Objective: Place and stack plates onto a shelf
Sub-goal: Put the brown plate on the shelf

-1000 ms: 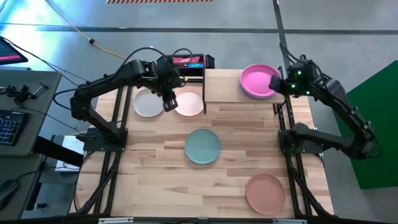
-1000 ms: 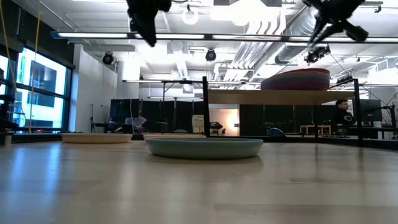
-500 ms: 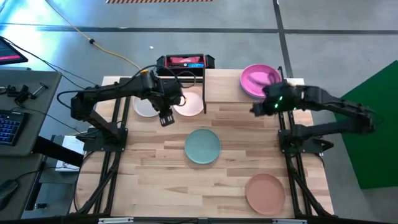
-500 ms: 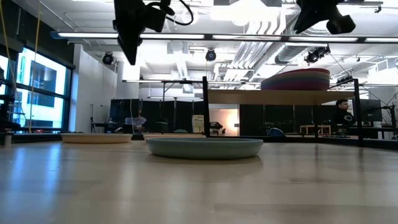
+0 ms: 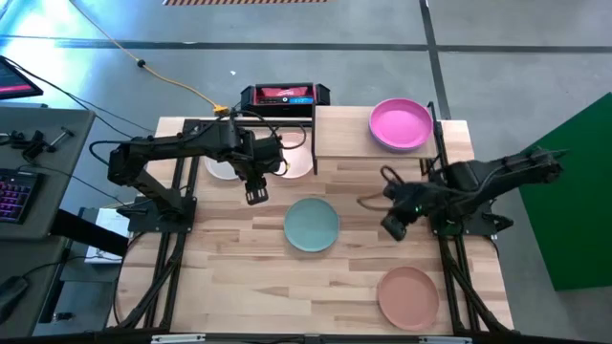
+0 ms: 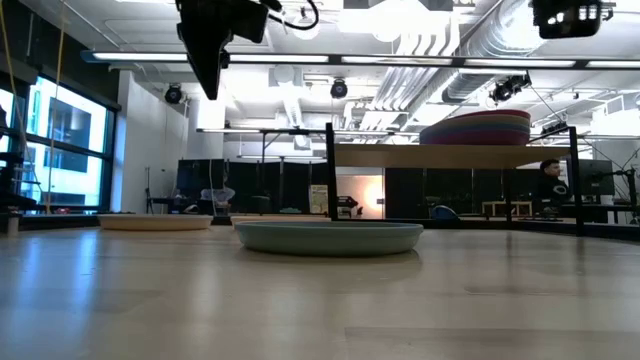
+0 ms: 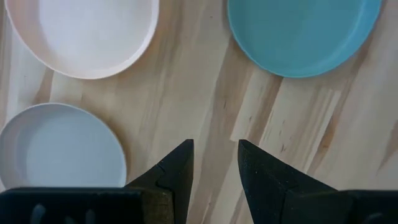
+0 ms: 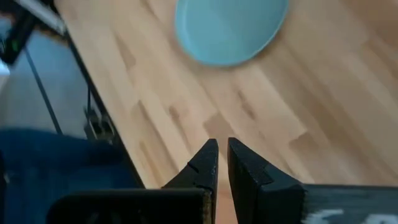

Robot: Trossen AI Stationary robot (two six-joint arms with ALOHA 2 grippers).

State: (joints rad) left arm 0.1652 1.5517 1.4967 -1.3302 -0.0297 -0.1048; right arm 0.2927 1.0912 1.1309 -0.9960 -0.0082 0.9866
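The teal plate lies flat at the table's middle. The grey-white plate and the pale pink plate lie near the far edge, partly under my left arm. The tan-brown plate sits near the front right. A stack topped by the magenta plate rests on the shelf. My left gripper hovers open, between the two far plates and the teal plate. My right gripper hovers to the right of the teal plate, its fingers almost together.
A black and red box sits at the far edge, left of the shelf. The shelf's black legs stand behind the teal plate in the low view. Bare wood lies along the table's left side and near edge.
My right gripper has drawn back from the magenta plate on the shelf, toward the near edge, and now hangs right of the teal plate. My left gripper has moved from above the two far plates toward the near edge. No plate has moved.
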